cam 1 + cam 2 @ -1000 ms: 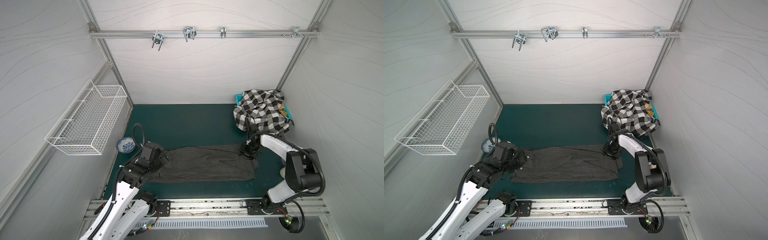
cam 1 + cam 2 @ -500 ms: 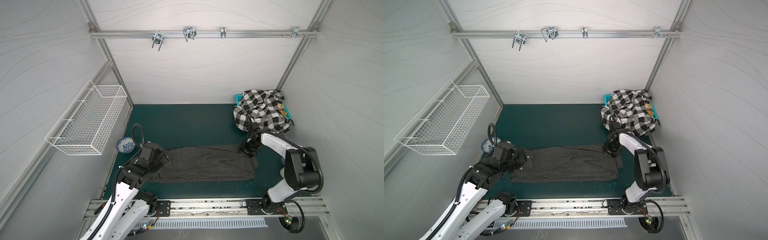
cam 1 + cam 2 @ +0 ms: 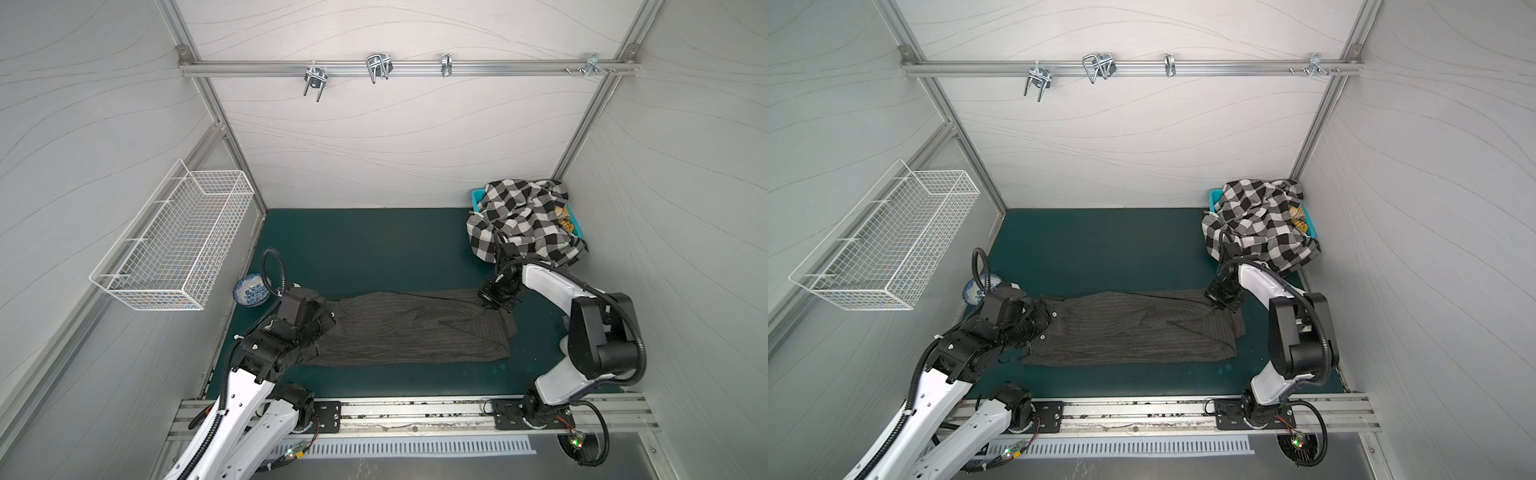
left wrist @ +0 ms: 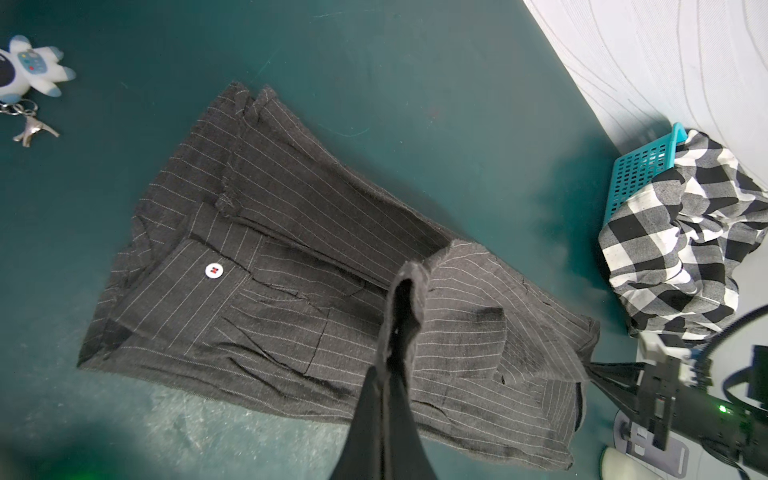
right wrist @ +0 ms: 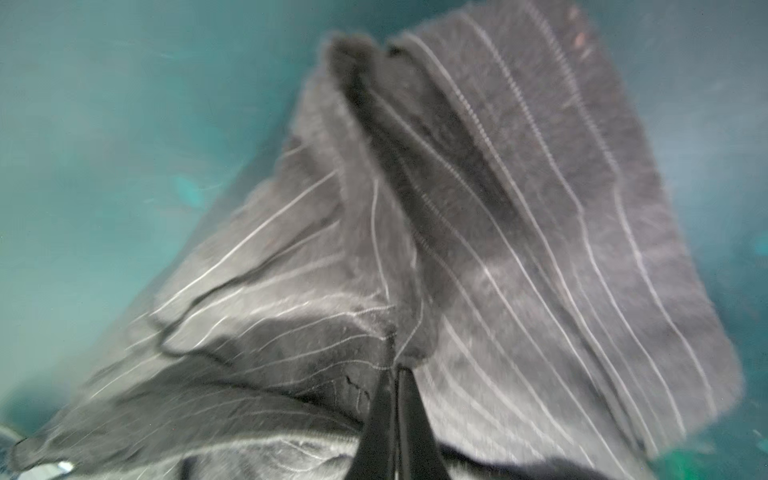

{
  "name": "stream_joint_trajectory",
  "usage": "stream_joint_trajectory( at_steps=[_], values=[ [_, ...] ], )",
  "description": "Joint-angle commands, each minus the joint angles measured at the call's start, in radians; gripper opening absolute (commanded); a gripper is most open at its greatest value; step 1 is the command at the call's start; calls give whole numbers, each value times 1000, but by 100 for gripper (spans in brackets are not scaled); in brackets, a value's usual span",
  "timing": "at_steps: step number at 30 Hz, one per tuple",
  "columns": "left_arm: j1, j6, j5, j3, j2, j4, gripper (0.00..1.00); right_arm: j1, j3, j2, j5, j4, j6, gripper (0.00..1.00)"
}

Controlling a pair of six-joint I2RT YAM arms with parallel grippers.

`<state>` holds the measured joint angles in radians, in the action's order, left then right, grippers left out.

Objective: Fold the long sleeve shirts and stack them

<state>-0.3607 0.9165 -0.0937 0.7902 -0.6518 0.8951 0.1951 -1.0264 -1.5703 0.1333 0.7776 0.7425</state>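
With the back wall as 12 o'clock in both top views, the pinstripe shirt [image 3: 415, 328] lies on the green mat [image 3: 374, 245] toward its 6 o'clock side, folded into a long band running from 9 to 3 o'clock. It is dark charcoal with thin pale stripes, mostly along its length. The cloth is creased and layered, with a diagonal fold near the middle and a squarish hem at the 3 o'clock end. One white button [image 4: 214, 270] shows in the left wrist view. The left gripper [image 4: 404, 291] sits at the band's 9 o'clock end, its jaws pressed together on a raised fold of the striped cloth. The right gripper [image 5: 395, 374] is at the band's 2 o'clock corner. That wrist view is blurred, but the jaws show closed, pinching the cloth's edge at their tips. The checked shirt [image 3: 523, 220], in large black and white squares, is heaped in the 1 o'clock corner over a teal basket [image 3: 478, 194], spilling past its rim toward the mat. It lies apart from the pinstripe shirt. A blue-and-white bowl [image 3: 251, 291] stands at the mat's 9 o'clock edge, near the left gripper
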Motion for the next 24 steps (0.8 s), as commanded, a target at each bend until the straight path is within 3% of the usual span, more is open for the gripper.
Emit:
stream_joint_trajectory(
  at_steps=[1, 8, 18, 24],
  values=[
    [5, 10, -28, 84, 35, 27, 0, -12, -27, 72, -19, 75, -20, 0],
    [16, 19, -139, 23, -16, 54, 0, -36, -35, 26, -2, 72, -57, 0],
    [211, -95, -58, -17, -401, -142, 0, -37, -95, -143, -16, 51, -101, 0],
    [255, -154, -83, 0, -592, -215, 0, -36, -128, -223, -13, 31, -107, 0]
  ],
)
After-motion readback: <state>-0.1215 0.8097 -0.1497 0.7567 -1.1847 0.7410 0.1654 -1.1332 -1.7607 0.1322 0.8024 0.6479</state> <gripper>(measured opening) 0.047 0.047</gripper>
